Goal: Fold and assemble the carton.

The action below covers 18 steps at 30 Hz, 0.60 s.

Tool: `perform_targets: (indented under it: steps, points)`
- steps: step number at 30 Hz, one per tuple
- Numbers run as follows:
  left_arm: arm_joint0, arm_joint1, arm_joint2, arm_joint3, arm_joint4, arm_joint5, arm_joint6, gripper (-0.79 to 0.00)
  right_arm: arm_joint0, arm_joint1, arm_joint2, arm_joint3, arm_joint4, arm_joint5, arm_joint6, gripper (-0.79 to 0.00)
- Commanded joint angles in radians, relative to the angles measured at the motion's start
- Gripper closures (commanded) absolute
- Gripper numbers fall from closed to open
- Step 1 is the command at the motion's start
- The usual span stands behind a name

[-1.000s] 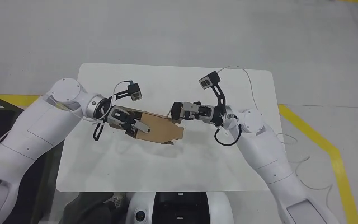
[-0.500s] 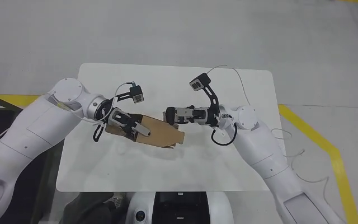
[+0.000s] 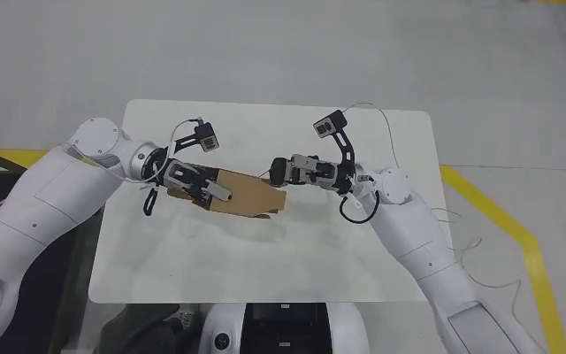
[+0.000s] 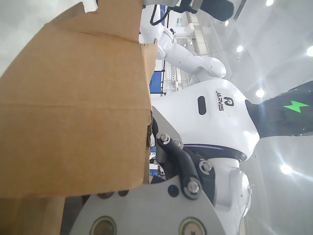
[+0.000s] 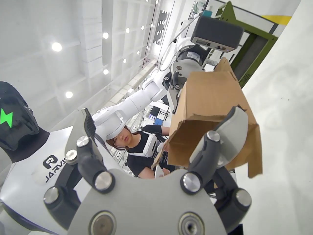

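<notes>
Carton [image 3: 250, 197] over the table [image 3: 265, 261]: the left gripper [image 3: 210, 190] clamps one end to steady it, while the right gripper [image 3: 278, 170] (fingers spread wide, holding nothing) faces the open end, presumably for flap folding.

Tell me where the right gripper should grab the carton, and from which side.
Probably the wall edge at the open end of the carton, coming in from the robot's right. The left gripper holds the far end, and the open mouth faces the right gripper, whose fingers are spread; one finger could slip inside the thin wall, the other outside.
</notes>
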Motion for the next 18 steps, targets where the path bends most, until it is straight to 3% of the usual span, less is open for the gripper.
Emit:
perform_targets:
  steps: [1, 18]
  points:
    - [-0.002, -0.001, -0.008, 0.019, -0.009, -0.002, 0.000, 0.000, -0.016, 0.004, 0.015, -0.013, 0.003, 0.000, -0.001, -0.785]
    - [0.020, -0.037, -0.071, 0.094, 0.025, -0.011, 0.009, 0.000, -0.030, -0.016, -0.061, -0.039, 0.041, 0.019, 0.062, -0.785]
